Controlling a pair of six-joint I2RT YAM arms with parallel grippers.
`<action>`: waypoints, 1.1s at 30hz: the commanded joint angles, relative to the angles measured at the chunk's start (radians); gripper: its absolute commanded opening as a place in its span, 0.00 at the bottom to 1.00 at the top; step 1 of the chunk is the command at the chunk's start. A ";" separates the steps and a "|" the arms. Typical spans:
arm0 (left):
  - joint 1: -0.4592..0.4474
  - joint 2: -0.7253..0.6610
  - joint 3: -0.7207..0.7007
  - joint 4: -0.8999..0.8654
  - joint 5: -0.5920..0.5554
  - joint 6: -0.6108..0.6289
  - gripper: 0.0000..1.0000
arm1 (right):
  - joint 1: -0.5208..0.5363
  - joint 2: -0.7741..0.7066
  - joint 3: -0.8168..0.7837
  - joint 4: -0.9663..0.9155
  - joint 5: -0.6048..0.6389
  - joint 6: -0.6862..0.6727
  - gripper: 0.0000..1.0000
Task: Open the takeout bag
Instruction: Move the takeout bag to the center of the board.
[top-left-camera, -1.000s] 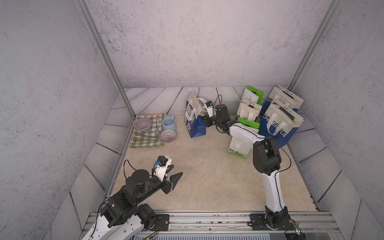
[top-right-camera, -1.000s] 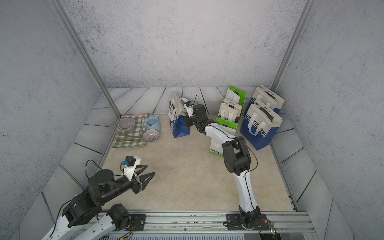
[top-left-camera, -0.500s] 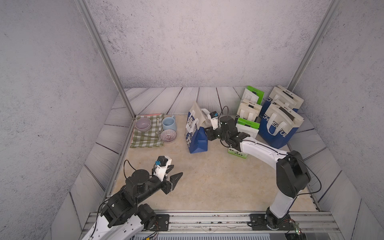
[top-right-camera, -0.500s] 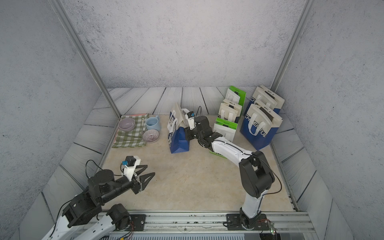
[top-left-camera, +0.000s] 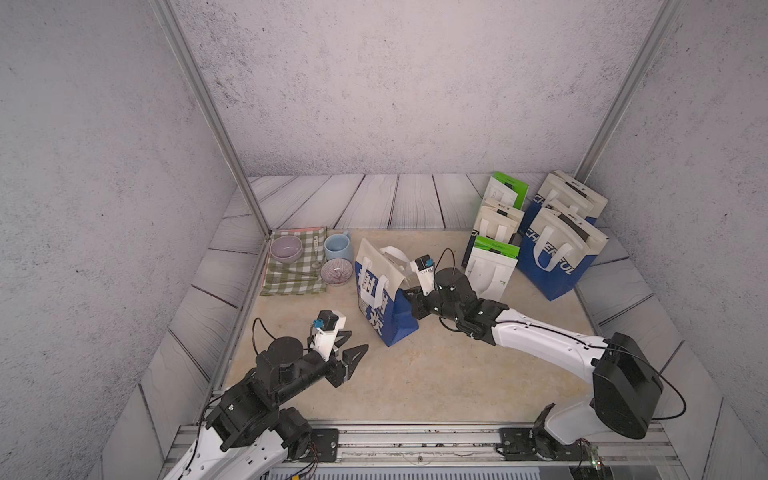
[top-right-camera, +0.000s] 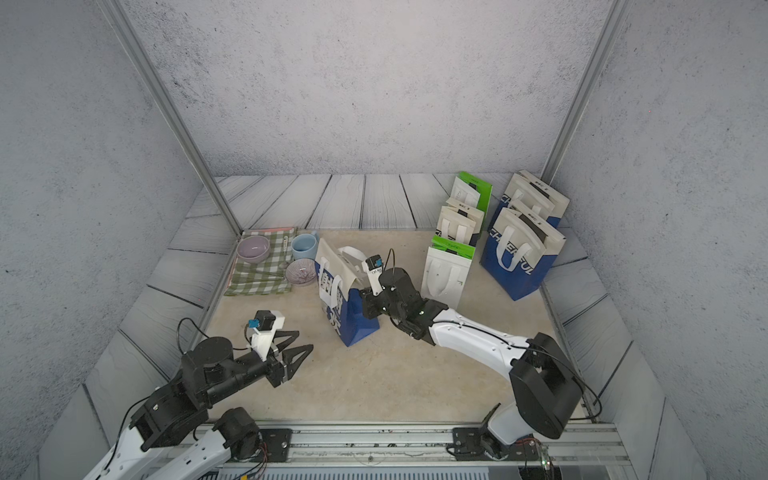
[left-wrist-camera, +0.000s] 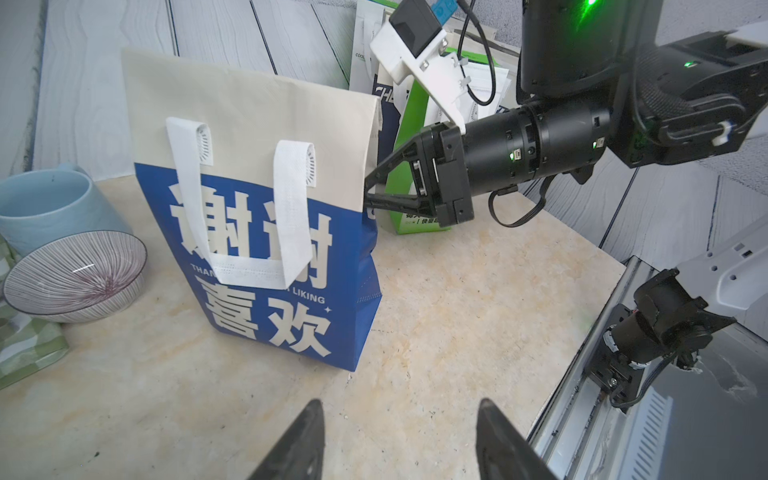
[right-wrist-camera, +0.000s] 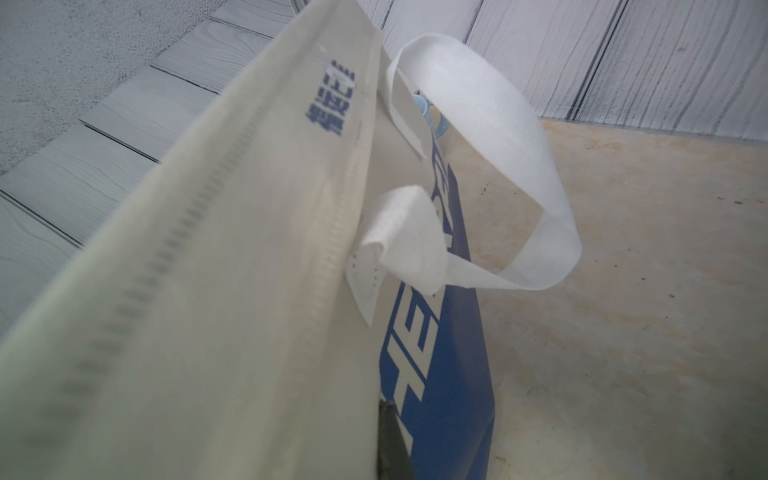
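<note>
Far left, at the back of the beige stone-look table, lies a green-checked cloth w/ a lilac ceramic bowl on it. A pale blue mug stands at the cloth's right edge. A purple-and-white striped bowl sits just in front of the mug.

Nearer the front rail, the left gripper hovers over bare table. Its jaws are spread wide w/ nothing btwn them, and it points toward the bag but is well short of it.

Centre: the blue-and-cream non-woven takeout bag stands upright on the table. It is just right of the striped bowl, w/ a small gap btwn them. The top edge is flat & the mouth closed. A white handle loop hangs down the printed face, and a second one bows outward on the opposite face.

The right gripper reaches in from the right, jaws almost pressed together. Its tips pinch the bag's side edge approx where cream meets blue. In the right wrist view the bag's cream side fills most of the frame, blurred.

Far right, toward the back corner, other bags stand upright & close together. They include a green-and-white paper bag & large blue-and-cream tote bags, all well apart from the takeout bag.
</note>
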 joint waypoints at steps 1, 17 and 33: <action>-0.002 0.017 -0.014 0.044 0.005 -0.033 0.58 | 0.026 0.003 0.038 0.032 0.021 0.030 0.18; -0.002 0.010 -0.021 0.052 -0.060 -0.076 0.57 | 0.085 -0.051 -0.091 0.166 -0.350 0.070 0.48; -0.005 0.095 -0.117 0.252 -0.064 -0.141 0.57 | 0.056 -0.275 -0.236 -0.001 -0.269 -0.265 0.60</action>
